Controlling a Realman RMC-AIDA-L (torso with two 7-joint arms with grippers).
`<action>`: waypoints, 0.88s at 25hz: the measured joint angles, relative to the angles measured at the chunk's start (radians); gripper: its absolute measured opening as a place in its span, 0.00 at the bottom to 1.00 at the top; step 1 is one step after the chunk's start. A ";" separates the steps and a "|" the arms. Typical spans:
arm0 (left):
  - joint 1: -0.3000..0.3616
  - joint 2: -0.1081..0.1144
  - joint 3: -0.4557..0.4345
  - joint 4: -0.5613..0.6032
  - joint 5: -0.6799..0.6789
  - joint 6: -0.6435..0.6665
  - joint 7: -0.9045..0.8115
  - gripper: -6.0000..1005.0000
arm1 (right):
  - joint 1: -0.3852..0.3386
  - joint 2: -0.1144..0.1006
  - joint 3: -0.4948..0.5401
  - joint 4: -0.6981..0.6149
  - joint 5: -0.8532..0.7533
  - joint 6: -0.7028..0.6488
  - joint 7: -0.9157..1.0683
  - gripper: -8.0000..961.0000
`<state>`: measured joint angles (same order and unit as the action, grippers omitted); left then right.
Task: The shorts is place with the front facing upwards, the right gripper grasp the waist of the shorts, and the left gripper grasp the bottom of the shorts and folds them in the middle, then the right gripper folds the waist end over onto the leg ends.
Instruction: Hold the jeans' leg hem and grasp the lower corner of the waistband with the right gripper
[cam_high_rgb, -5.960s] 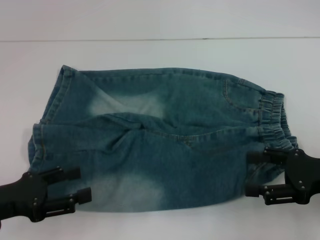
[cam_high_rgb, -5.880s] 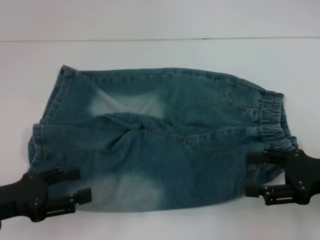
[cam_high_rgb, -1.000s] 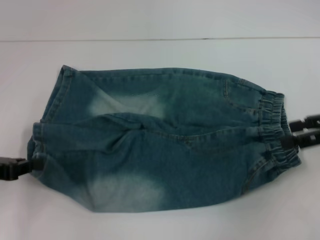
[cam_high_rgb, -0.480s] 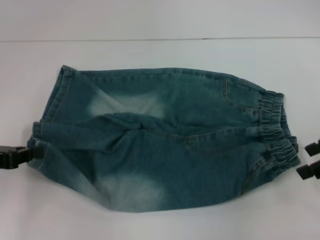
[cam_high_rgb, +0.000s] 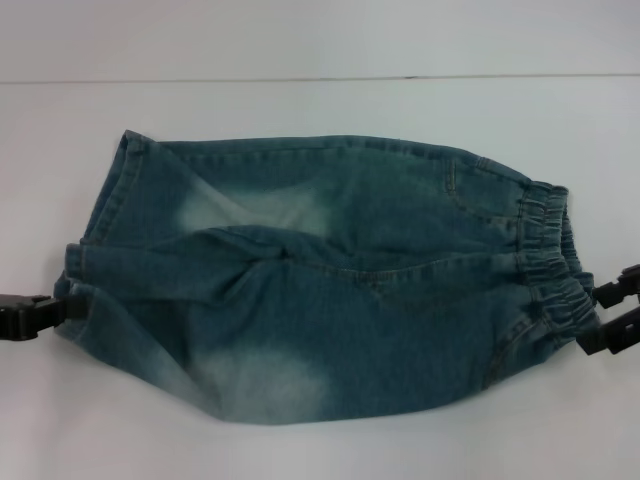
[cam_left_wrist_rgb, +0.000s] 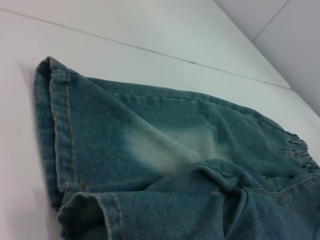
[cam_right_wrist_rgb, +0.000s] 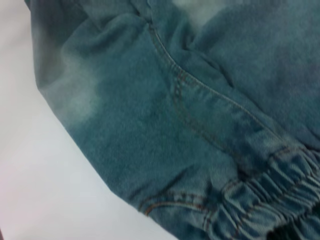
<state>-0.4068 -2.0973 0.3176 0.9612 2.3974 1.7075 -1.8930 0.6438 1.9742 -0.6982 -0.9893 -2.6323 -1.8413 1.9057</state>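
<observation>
The blue denim shorts (cam_high_rgb: 330, 290) lie on the white table, folded lengthwise with one leg over the other. Their elastic waist (cam_high_rgb: 548, 262) points right and the leg hems (cam_high_rgb: 85, 270) point left. My right gripper (cam_high_rgb: 612, 308) is open at the waist end, its two black fingers level with the lower corner of the waistband. My left gripper (cam_high_rgb: 45, 312) shows as one black bar touching the near leg hem. The left wrist view shows the stacked hems (cam_left_wrist_rgb: 60, 140) up close. The right wrist view shows denim and the gathered waistband (cam_right_wrist_rgb: 270, 200).
The white table (cam_high_rgb: 320, 40) stretches all around the shorts, with a thin seam line (cam_high_rgb: 300, 78) running across it behind them. Nothing else lies on it.
Both grippers have left the near edge of the shorts for its two ends. In the last half second my right gripper came in slightly toward the waistband. The left one stayed put.
</observation>
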 joint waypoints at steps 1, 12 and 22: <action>0.000 0.000 0.000 -0.001 0.000 0.000 0.001 0.01 | 0.002 0.006 -0.004 0.000 0.000 0.010 -0.001 0.91; 0.006 -0.001 0.000 -0.006 -0.001 -0.002 0.008 0.01 | -0.001 0.054 -0.064 0.001 -0.003 0.058 -0.022 0.70; 0.004 0.001 0.000 -0.006 -0.001 0.001 0.009 0.01 | -0.007 0.046 -0.064 0.001 -0.006 0.048 -0.023 0.29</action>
<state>-0.4024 -2.0968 0.3176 0.9556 2.3960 1.7084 -1.8840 0.6369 2.0203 -0.7624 -0.9879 -2.6383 -1.7931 1.8825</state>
